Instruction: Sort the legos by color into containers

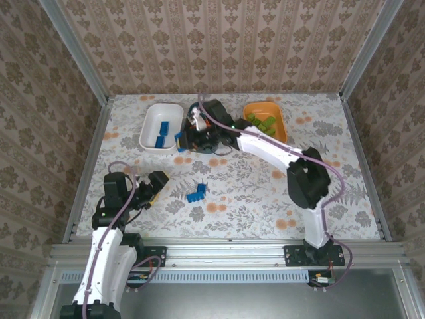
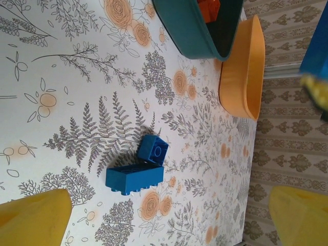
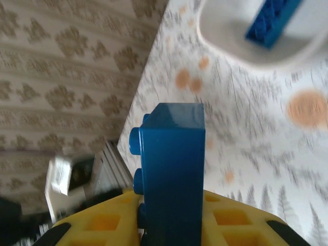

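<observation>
Three bins sit in a row at the far side of the table (image 1: 265, 193): left bin (image 1: 163, 114), middle bin (image 2: 184, 31) and right bin (image 1: 255, 109), each with bricks (image 1: 162, 137) inside. Two loose bricks (image 1: 196, 193) lie touching, nearer the arms, right of the left gripper (image 1: 159, 184). The held brick (image 3: 171, 169) sits in the right gripper (image 1: 184, 137), between the left and middle bins.

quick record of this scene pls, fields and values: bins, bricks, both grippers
white bin: holds blue bricks
teal bin: orange brick inside
orange bin: holds green bricks
loose on table: two loose blue bricks, close together, in front of the bins
right gripper: shut on a held blue brick, beside the white bin
left gripper: open, empty, facing the loose blue bricks
</observation>
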{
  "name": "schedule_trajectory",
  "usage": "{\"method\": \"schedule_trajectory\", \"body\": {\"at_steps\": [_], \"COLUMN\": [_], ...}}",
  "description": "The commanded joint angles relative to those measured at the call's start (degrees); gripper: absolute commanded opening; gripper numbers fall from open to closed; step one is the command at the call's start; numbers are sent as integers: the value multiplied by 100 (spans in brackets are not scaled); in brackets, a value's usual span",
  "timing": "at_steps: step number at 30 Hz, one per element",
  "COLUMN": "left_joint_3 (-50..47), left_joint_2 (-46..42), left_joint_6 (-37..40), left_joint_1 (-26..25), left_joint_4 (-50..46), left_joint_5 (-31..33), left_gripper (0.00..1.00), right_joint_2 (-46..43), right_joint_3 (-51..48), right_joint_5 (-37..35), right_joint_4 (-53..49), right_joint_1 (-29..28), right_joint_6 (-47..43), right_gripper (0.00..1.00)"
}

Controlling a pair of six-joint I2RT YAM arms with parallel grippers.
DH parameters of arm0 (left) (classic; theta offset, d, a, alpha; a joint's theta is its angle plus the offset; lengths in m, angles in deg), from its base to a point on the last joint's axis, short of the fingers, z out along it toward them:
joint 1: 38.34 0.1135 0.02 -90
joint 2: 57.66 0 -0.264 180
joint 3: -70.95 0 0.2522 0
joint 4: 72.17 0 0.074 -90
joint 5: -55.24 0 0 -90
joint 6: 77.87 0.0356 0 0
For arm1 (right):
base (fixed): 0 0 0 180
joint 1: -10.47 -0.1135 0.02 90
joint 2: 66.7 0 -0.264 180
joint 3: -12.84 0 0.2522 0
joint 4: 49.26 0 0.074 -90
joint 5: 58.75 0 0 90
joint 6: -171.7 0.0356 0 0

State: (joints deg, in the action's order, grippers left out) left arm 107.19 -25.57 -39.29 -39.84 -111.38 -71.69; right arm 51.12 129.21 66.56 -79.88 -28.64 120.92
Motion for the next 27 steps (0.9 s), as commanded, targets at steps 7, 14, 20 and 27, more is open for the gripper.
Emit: {"method": "schedule_trajectory", "body": {"at_steps": [7,14,20,27], "left_joint_3": [-24,37,28,76], "left_joint_2": [376,718,818,919], "left_joint_6": [345,621,686,714], "left_joint_1": [229,573,775,784], "left_joint_4": [-23,-20,44,54], "left_joint_5": [-77,-398,-533,-586], "left_gripper": [100,100,100,100], "right_joint_2": [2622,4227,4251,4034], "right_joint_3": [3424,5355,5351,5356], "right_joint_5": [105,3,-119,-33], "right_joint_4": [-829,-732,-585,-630], "right_joint_1": [138,289,308,317], "right_joint_6": [529,1234,1263,1187], "right_gripper": [28,38,54,56]}}
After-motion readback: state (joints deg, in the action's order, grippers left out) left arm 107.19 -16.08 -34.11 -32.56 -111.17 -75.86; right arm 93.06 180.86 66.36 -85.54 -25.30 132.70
